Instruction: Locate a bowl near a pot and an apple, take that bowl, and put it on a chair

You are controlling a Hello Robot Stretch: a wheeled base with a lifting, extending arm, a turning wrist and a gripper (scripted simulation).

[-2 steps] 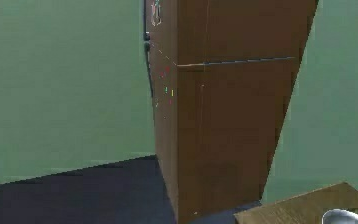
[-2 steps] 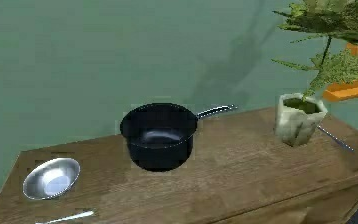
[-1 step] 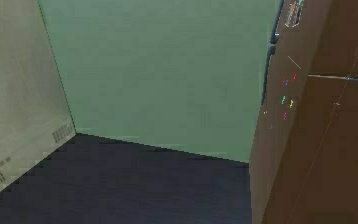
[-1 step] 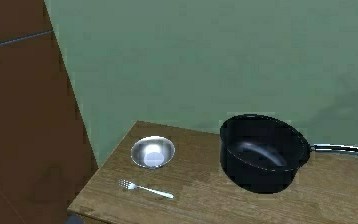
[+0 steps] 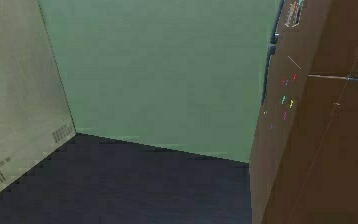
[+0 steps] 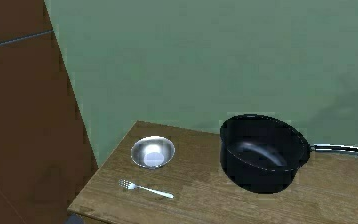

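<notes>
A small silvery bowl [image 6: 152, 152] is seen on the wooden table [image 6: 202, 208] in the arm side view, toward its left end. A fork [image 6: 145, 188] is laid just on the near side of it, and a big black pot [image 6: 263, 152] is parked to its right, not touching. A tall brown unit [image 6: 27, 120] is stood left of the table, with green wall [image 6: 207, 60] behind. Gripper state can't be told, tbh.
</notes>
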